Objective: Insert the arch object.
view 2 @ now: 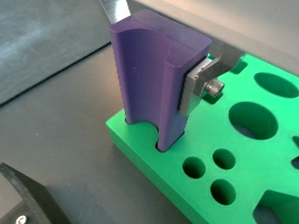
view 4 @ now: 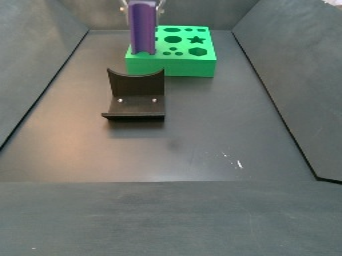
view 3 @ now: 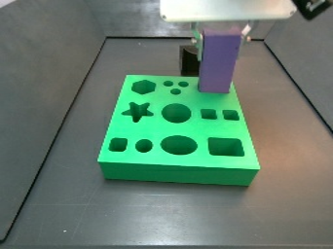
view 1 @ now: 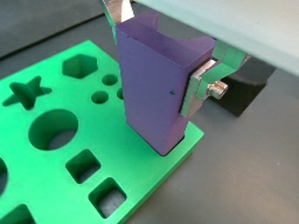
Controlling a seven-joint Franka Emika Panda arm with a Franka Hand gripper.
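My gripper [view 1: 158, 61] is shut on the arch object [view 1: 152, 87], a tall purple block with a semicircular channel along one face. It stands upright with its lower end at a corner of the green board [view 1: 140, 171], which has several shaped holes. In a wrist view the arch object [view 2: 146, 83] reaches down into the board [view 2: 152, 171] beside the gripper [view 2: 158, 52]; its depth there is unclear. In both side views the gripper [view 3: 219, 34] [view 4: 140, 5] holds the arch object [view 3: 219, 60] [view 4: 140, 28] over the board's corner [view 3: 156, 173] [view 4: 187, 68].
The dark fixture [view 4: 134, 95] stands on the dark floor beside the board, close to the corner with the arch object. It shows behind the board in a side view [view 3: 190, 58] and in both wrist views [view 1: 243, 92] [view 2: 24, 201]. Raised walls border the floor.
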